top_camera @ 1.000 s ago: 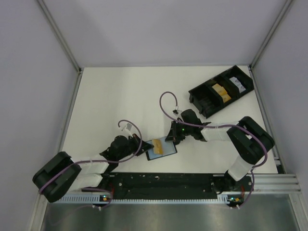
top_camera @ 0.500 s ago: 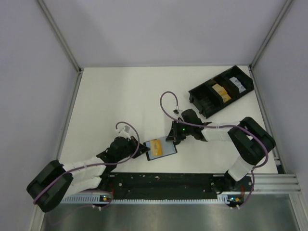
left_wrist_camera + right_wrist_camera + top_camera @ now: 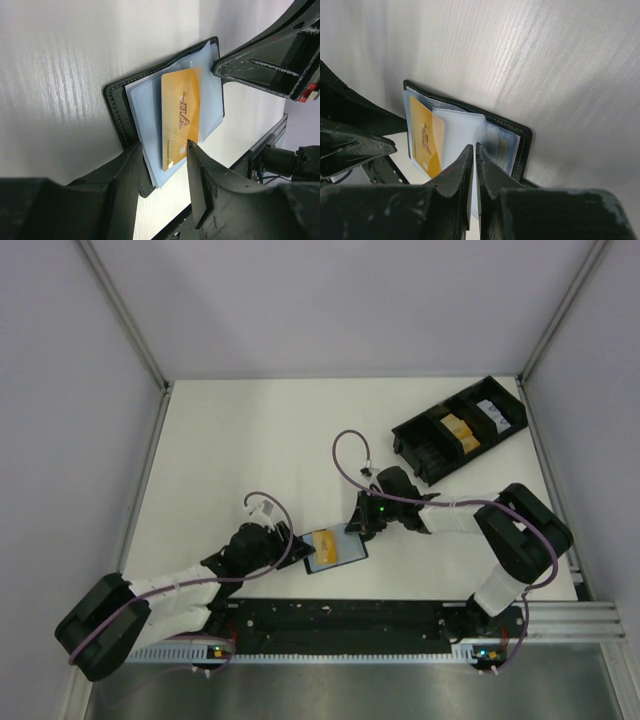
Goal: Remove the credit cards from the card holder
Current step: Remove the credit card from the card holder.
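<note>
Now the left gripper (image 3: 165, 150), jaws partly apart, straddles the near end of an orange credit card (image 3: 180, 115) protruding from the open card holder (image 3: 117, 100) on the table (image 3: 60, 75). The right gripper (image 3: 474, 147), closed, pins the holder. Extraction seems under way; next, pinch and pull.

The table (image 3: 240, 440) is seen whole from a fixed camera set high above and behind the arm bases, angled down and away from them. The left wrist camera is held close to the surface and aimed along its own fingers (image 3: 200, 175), while the right wrist camera is aimed likewise from the opposite side. The open card holder (image 3: 333, 550) is shared by all three views.
</note>
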{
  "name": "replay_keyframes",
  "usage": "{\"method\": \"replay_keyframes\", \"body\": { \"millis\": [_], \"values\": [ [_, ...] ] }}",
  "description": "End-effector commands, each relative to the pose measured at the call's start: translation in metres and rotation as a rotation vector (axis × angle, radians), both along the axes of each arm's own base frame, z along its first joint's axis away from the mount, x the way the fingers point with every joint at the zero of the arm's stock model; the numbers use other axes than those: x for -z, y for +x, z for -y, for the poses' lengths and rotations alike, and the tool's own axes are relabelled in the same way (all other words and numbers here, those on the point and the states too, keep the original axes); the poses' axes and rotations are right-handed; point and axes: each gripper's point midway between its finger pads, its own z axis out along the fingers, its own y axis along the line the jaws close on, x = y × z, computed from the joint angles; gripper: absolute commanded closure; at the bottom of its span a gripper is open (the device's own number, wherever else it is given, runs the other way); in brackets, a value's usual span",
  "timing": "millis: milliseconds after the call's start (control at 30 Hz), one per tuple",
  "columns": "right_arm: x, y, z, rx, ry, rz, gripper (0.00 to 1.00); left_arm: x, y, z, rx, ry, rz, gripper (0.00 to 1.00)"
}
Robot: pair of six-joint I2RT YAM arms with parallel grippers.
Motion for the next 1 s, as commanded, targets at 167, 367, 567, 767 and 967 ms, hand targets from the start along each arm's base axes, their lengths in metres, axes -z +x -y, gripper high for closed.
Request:
{"method": "replay_keyframes", "body": {
  "millis": [167, 367, 567, 767, 967],
  "values": [
    [0.004, 0.006, 0.010, 0.013, -0.058, 0.021, 0.94, -0.017, 0.025, 0.000, -0.007, 0.066, 0.134, 0.52],
    [0.005, 0.005, 0.011, 0.009, -0.059, 0.015, 0.94, -0.035, 0.034, 0.012, 0.048, 0.057, 0.212, 0.54],
    [0.005, 0.004, 0.011, 0.007, -0.060, 0.017, 0.94, -0.040, 0.043, 0.011, 0.041, 0.092, 0.253, 0.58],
    [0.005, 0.004, 0.012, 0.008, -0.062, 0.017, 0.94, -0.038, 0.051, 0.000, -0.008, 0.158, 0.245, 0.62],
    [0.007, 0.004, 0.012, 0.007, -0.066, 0.016, 0.94, -0.049, 0.057, -0.014, -0.068, 0.212, 0.264, 0.60]
  ]
}}
